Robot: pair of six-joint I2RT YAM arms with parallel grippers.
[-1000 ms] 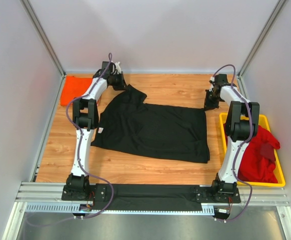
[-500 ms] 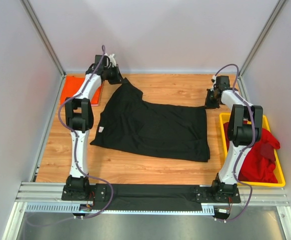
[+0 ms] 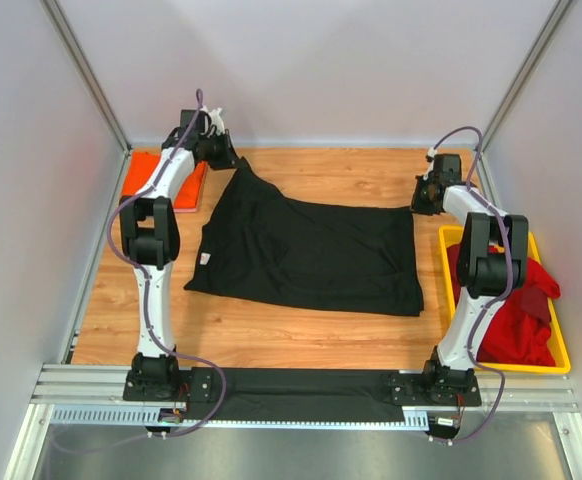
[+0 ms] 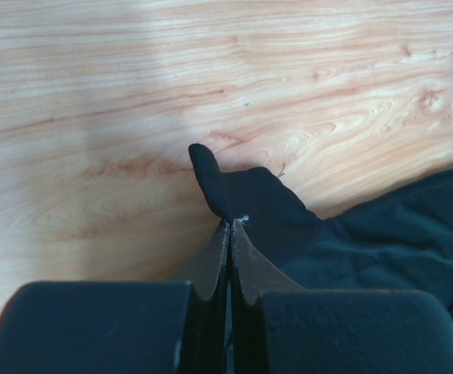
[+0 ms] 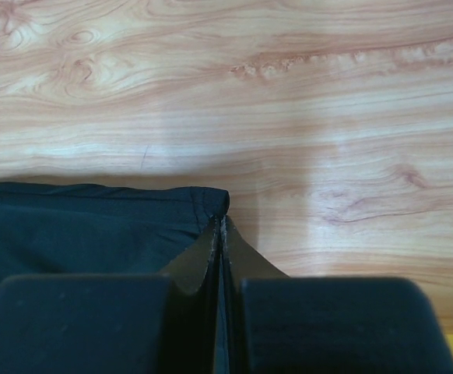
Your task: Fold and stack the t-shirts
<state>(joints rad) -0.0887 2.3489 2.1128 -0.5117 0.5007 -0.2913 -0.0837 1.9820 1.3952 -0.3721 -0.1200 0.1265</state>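
Observation:
A black t-shirt (image 3: 306,255) lies spread across the middle of the wooden table. My left gripper (image 3: 233,163) is shut on its far left corner, where a tab of black cloth (image 4: 238,195) sticks out past the tips (image 4: 231,224). At the far right, my right gripper (image 3: 418,205) is shut on the other far corner (image 5: 207,201), pinched at the hem. A folded orange t-shirt (image 3: 166,178) lies flat at the far left. Red t-shirts (image 3: 511,305) are heaped in the yellow tray.
The yellow tray (image 3: 556,350) stands along the right edge beside the right arm. Grey walls close in the table on the left, back and right. A metal rail (image 3: 301,385) carrying both arm bases runs along the near edge.
Both grippers have pulled the black shirt's far edge toward the back wall. The left gripper moved farther back and left, stretching out the bunched corner, and the cloth lies flatter now.

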